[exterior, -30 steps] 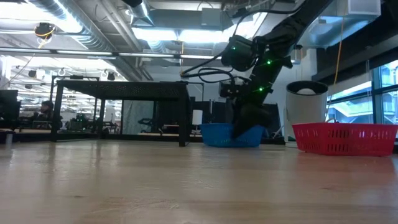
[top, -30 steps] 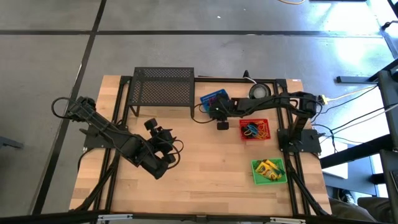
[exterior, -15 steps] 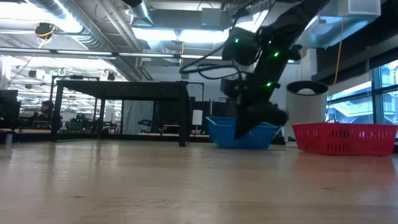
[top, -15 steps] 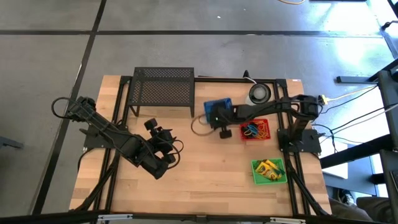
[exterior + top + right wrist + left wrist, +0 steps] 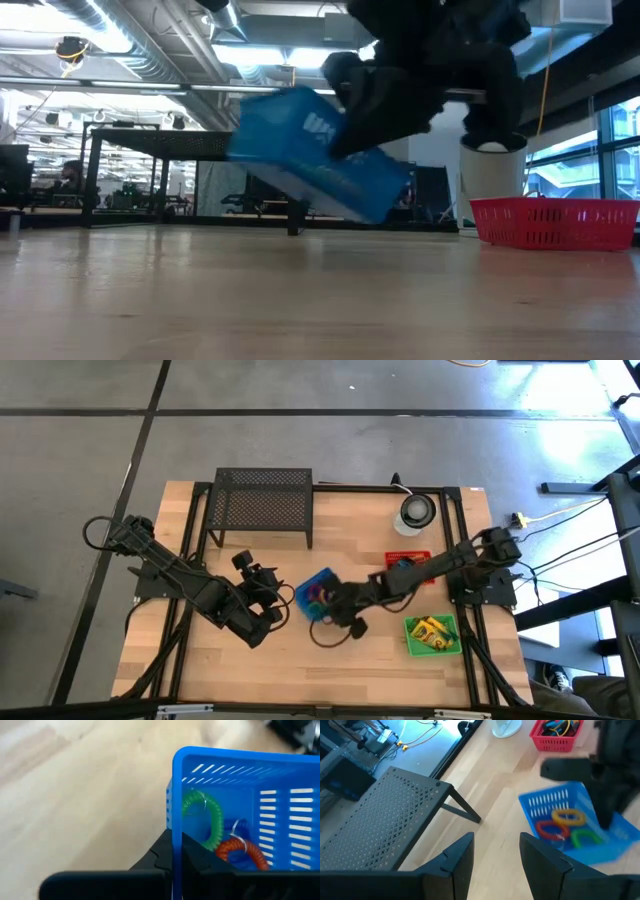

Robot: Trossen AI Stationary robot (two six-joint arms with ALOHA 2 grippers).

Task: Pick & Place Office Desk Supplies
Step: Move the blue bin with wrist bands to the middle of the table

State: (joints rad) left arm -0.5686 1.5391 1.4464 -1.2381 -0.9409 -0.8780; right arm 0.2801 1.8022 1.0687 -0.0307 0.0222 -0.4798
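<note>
A blue slotted basket (image 5: 316, 592) hangs over the table's middle, tilted in the low view (image 5: 318, 160). My right gripper (image 5: 173, 845) is shut on its wall. Green, red and yellow band loops (image 5: 565, 825) lie in it. My left gripper (image 5: 496, 857) stands open just left of the basket and touches nothing. A red basket (image 5: 412, 570) with more loops sits at the right, partly under my right arm. A yellow-green crayon box (image 5: 432, 635) lies at the near right. My right gripper pinches the basket's side wall at its rim (image 5: 172, 815), near a corner. One finger (image 5: 159, 851) is outside the wall and the other inside. The fingers slant down from the table's right. The basket is lifted clear of the table and tilted.
A black wire-mesh rack (image 5: 263, 500) stands at the far left of the middle. A round white-and-dark disc (image 5: 415, 510) sits at the far right. Bare wood lies along the near edge (image 5: 330, 670).
My right gripper has swung from the far side beside the rack toward the table's near left, to the middle. It has carried the blue basket along. The basket, which stood on the table, is now lifted clear and tilted, close to my left gripper.
</note>
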